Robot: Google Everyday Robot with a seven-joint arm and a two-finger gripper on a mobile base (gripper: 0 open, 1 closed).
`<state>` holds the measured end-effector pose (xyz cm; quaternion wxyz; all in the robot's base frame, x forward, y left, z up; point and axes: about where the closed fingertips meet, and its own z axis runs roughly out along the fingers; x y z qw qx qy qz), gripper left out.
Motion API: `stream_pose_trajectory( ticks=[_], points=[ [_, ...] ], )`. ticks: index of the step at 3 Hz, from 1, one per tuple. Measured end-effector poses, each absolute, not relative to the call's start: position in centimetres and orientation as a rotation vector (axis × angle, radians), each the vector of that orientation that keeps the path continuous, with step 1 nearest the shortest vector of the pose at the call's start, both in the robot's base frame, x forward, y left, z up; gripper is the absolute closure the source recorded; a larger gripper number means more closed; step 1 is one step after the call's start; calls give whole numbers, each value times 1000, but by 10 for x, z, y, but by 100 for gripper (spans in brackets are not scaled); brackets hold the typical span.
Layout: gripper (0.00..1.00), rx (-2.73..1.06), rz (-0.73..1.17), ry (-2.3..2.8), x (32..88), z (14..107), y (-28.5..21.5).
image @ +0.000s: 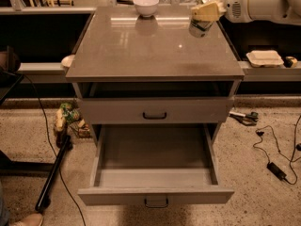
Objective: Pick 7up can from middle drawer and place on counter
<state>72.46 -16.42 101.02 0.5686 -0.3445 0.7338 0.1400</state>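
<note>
The 7up can point(199, 28), white-green with a silver top, hangs tilted in my gripper point(206, 12), whose yellowish fingers are shut on its upper part. It hangs over the right rear part of the counter point(150, 51), well clear of the slab. My white arm point(263, 3) reaches in from the upper right. The middle drawer point(155, 173) is pulled out wide below, its grey floor bare, with a dark bar handle point(156, 202) on its front panel.
A white bowl point(146, 5) stands at the counter's back middle. A shut drawer with a dark handle point(154, 115) is above the open one. Cables and a power brick point(276, 169) lie on the floor at right; a black pole point(52, 173) lies at left.
</note>
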Motion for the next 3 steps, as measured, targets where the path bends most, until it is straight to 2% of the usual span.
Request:
stream_pose_trajectory(
  ticks=[3],
  points=[
    [100, -755, 301, 1954, 800, 989, -157]
  ],
)
